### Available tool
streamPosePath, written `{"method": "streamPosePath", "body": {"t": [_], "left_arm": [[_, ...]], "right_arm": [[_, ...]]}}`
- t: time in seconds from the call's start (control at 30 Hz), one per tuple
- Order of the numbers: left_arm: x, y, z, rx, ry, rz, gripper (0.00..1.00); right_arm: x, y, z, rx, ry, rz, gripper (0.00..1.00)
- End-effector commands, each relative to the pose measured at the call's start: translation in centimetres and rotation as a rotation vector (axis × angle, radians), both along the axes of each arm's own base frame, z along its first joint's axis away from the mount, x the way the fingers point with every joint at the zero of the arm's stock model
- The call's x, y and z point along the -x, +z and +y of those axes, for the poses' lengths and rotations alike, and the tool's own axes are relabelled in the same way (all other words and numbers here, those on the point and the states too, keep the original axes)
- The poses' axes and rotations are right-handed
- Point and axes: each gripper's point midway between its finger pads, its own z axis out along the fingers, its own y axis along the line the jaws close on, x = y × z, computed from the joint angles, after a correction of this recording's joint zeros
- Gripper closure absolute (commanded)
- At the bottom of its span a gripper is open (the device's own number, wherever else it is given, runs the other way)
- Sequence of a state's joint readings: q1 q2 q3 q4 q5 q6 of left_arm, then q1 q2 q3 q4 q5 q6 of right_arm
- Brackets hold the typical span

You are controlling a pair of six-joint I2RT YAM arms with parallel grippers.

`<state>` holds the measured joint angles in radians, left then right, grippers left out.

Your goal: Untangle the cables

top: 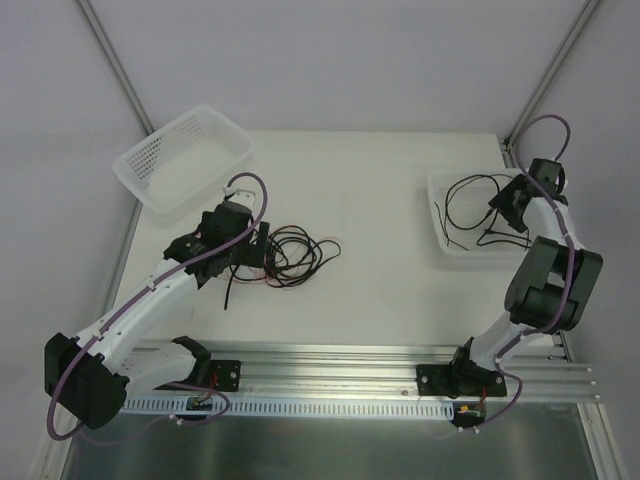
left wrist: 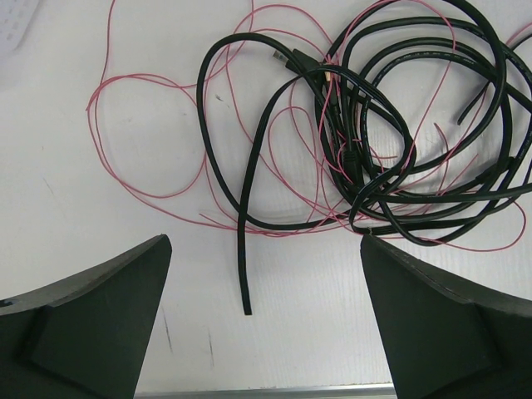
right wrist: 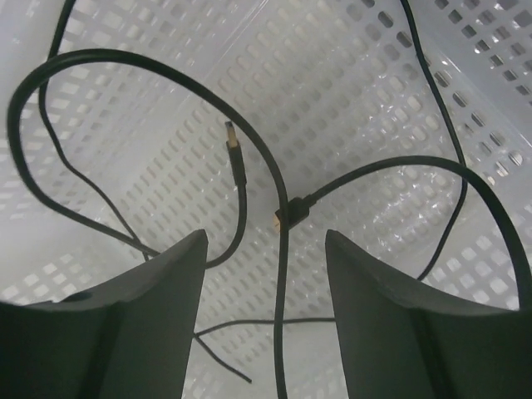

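A tangle of black and red cables (top: 295, 255) lies on the white table in front of my left gripper (top: 255, 250). In the left wrist view the tangle (left wrist: 391, 150) fills the upper right, thin red wire (left wrist: 141, 133) loops out to the left, and one loose black end (left wrist: 246, 307) points down between the wide-open fingers of my left gripper (left wrist: 266, 241), which touch nothing. My right gripper (right wrist: 266, 237) hangs open over the right basket (top: 440, 190). A separate black cable (right wrist: 283, 274) with gold-tipped connectors (right wrist: 235, 150) lies in that basket and passes between the jaws, unclamped.
An empty white perforated basket (top: 180, 160) stands at the back left. The right basket's mesh floor (right wrist: 374, 83) lies below the right fingers. An aluminium rail (top: 350, 360) runs along the table's near edge, and frame posts stand at both back corners.
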<state>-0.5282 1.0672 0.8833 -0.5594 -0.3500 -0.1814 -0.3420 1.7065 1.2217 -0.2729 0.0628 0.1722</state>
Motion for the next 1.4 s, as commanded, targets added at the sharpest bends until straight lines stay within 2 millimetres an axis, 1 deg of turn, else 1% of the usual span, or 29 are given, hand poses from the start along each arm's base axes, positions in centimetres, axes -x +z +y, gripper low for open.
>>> {"method": "streamPosePath", "body": {"t": [0.0, 0.03, 0.17, 0.2, 0.23, 0.27, 0.33, 0.37, 0.43, 0.47, 0.5, 0.53, 0.57, 0.63, 0.67, 0.73, 0.77, 0.83, 0.87, 0.9, 0.93, 1.0, 1.07, 1.13, 1.17, 1.27, 1.3, 1.33, 1.37], "left_arm": [[0.0, -0.3, 0.6, -0.025, 0.002, 0.006, 0.01], [0.0, -0.3, 0.5, -0.022, 0.001, 0.006, 0.01], [0.1, -0.2, 0.4, -0.015, 0.001, 0.003, 0.01], [0.1, -0.2, 0.4, -0.013, -0.004, 0.006, 0.01], [0.1, -0.3, 0.3, -0.008, -0.005, 0.008, 0.01], [0.1, -0.3, 0.2, -0.006, -0.009, 0.012, 0.01], [0.2, -0.6, -0.2, 0.005, -0.021, 0.027, 0.01], [0.3, -0.9, -0.3, 0.005, -0.025, 0.038, 0.01], [0.3, -1.4, -0.7, 0.013, -0.036, 0.061, 0.01], [0.3, -1.5, -0.9, 0.017, -0.04, 0.07, 0.01], [0.3, -1.6, -1.1, 0.026, -0.046, 0.077, 0.01], [0.4, -2.0, -1.6, 0.039, -0.056, 0.1, 0.01], [0.5, -2.3, -1.8, 0.048, -0.063, 0.115, 0.01], [0.7, -3.0, -2.5, 0.062, -0.085, 0.151, 0.01], [1.0, -3.3, -3.4, 0.095, -0.121, 0.184, 0.01], [1.4, -4.4, -4.4, 0.105, -0.173, 0.239, 0.02], [1.7, -4.8, -5.1, 0.118, -0.207, 0.265, 0.03], [2.1, -5.4, -5.9, 0.086, -0.271, 0.287, 0.04], [1.9, -5.4, -6.2, 0.059, -0.289, 0.272, 0.04], [1.8, -5.5, -6.4, 0.034, -0.31, 0.262, 0.04], [2.1, -5.7, -7.2, -0.002, -0.367, 0.255, 0.04], [1.7, -6.0, -8.1, -0.023, -0.406, 0.243, 0.04], [1.2, -5.7, -9.4, -0.013, -0.433, 0.233, 0.04], [0.7, -6.3, -10.0, -0.04, -0.452, 0.236, 0.04], [0.4, -6.1, -10.9, -0.062, -0.484, 0.216, 0.04], [-0.9, -6.5, -11.7, -0.169, -0.52, 0.175, 0.06], [-0.9, -7.0, -12.1, -0.194, -0.537, 0.178, 0.07], [-1.3, -6.8, -12.3, -0.219, -0.546, 0.159, 0.08], [-1.5, -6.7, -12.6, -0.222, -0.554, 0.153, 0.14]], "right_arm": [[0.2, 6.9, 0.2, 0.014, -0.03, -0.11, 0.37], [0.7, 8.5, 0.4, 0.025, -0.031, -0.137, 0.37], [2.3, 12.5, 2.5, 0.069, 0.014, -0.174, 0.35], [2.3, 13.4, 3.9, 0.074, 0.052, -0.185, 0.33], [3.1, 14.3, 4.9, 0.08, 0.075, -0.186, 0.32], [3.1, 14.6, 6.8, 0.078, 0.127, -0.19, 0.31], [3.8, 14.7, 9.2, 0.077, 0.194, -0.188, 0.25], [4.3, 15.5, 11.9, 0.076, 0.269, -0.214, 0.23], [5.2, 14.7, 14.8, 0.069, 0.356, -0.207, 0.19], [6.0, 14.9, 17.9, 0.056, 0.443, -0.221, 0.18], [6.5, 14.7, 19.5, 0.046, 0.484, -0.222, 0.18], [7.2, 13.7, 20.9, 0.037, 0.524, -0.208, 0.17], [8.1, 13.4, 23.7, 0.019, 0.592, -0.209, 0.17], [9.2, 13.0, 26.2, 0.008, 0.648, -0.229, 0.17], [10.6, 11.5, 28.1, 0.003, 0.705, -0.205, 0.17], [11.8, 10.4, 29.7, -0.011, 0.755, -0.202, 0.17], [13.1, 9.1, 30.8, -0.014, 0.805, -0.169, 0.17], [14.6, 8.4, 31.6, -0.007, 0.858, -0.152, 0.17], [15.9, 7.1, 32.2, -0.001, 0.904, -0.127, 0.17], [16.5, 6.8, 32.5, -0.001, 0.927, -0.134, 0.14], [17.3, 7.4, 32.9, -0.023, 0.939, -0.175, 0.13], [18.3, 6.6, 33.0, -0.053, 0.948, -0.191, 0.11], [19.0, 7.5, 33.0, -0.083, 0.951, -0.238, 0.08], [19.4, 7.5, 32.5, -0.073, 0.951, -0.249, 0.04], [19.7, 8.2, 32.3, -0.075, 0.955, -0.279, 0.02], [20.3, 8.9, 31.6, -0.07, 0.959, -0.315, 0.02], [20.6, 9.0, 31.5, -0.072, 0.961, -0.321, 0.02], [20.9, 8.6, 31.2, -0.074, 0.959, -0.32, 0.02], [21.2, 8.5, 31.1, -0.079, 0.959, -0.322, 0.02]]}}
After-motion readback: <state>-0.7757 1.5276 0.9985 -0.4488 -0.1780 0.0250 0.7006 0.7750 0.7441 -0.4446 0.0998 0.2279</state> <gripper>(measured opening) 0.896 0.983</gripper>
